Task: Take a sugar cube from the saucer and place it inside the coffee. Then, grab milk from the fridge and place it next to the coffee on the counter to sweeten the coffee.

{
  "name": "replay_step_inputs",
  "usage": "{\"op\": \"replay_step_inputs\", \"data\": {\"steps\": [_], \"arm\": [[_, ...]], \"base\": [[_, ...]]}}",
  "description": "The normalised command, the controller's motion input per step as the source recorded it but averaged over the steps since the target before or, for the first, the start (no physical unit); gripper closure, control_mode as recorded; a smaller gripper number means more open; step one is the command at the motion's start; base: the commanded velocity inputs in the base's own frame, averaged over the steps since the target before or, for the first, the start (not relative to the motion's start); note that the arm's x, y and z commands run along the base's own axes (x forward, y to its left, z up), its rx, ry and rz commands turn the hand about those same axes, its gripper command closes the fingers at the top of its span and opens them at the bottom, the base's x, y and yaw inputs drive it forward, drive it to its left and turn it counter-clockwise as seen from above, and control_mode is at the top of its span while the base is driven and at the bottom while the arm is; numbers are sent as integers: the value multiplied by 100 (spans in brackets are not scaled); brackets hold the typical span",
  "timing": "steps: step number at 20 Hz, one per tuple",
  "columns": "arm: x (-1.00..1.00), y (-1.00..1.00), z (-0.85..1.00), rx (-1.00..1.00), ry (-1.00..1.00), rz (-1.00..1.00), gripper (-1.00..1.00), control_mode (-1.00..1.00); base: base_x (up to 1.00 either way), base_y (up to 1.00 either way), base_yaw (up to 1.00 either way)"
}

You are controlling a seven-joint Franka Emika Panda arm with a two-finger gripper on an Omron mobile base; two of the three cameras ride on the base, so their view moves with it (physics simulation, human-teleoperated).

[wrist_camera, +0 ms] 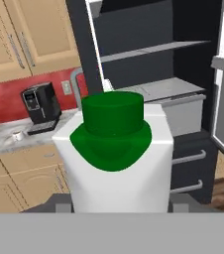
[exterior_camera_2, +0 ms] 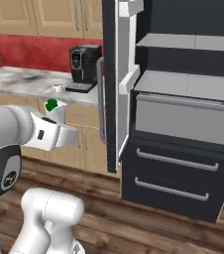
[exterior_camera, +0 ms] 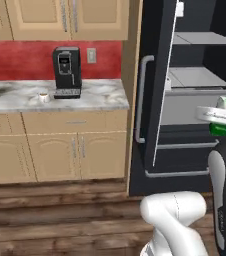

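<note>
**Milk in hand, counter delivery ahead**

The milk [wrist_camera: 115, 154] sits clamped in the gripper [wrist_camera: 116, 211], its green cap facing the hand camera and its white body between the two fingers, so the jaws are closed on the carton rather than empty. In the left base view the carton [exterior_camera: 224, 116] hangs in front of the open fridge [exterior_camera: 185, 95], clear of its shelves; in the right base view its green top [exterior_camera_2: 51, 104] peeks out above the white wrist.

My reading is that the fridge half of the second step is done and the carry to the counter [exterior_camera: 100, 95] is what is in hand. The coffee [exterior_camera: 44, 97] stands on the counter to the left of the black coffee machine [exterior_camera: 67, 72], well apart from the fridge. The next move calls for swinging or driving left toward the coffee machine, then lowering the carton upright onto bare marble just beside the cup (close, but without knocking it).

As for contents: the cup is too small to show its liquid or any sugar cube. The saucer cannot be made out. The fridge's grey shelves [exterior_camera_2: 183, 84] look bare, and its lower drawers [exterior_camera_2: 178, 173] are closed.
</note>
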Motion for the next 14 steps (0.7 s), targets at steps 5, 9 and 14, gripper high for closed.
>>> {"op": "replay_step_inputs", "data": {"steps": [5, 9, 14], "arm": [[0, 0, 0, 0, 0, 0, 100, 100], [0, 0, 0, 0, 0, 0, 100, 100], [0, 0, 0, 0, 0, 0, 100, 100]], "base": [[26, 100, 13], [94, 100, 1], [100, 100, 0]]}}
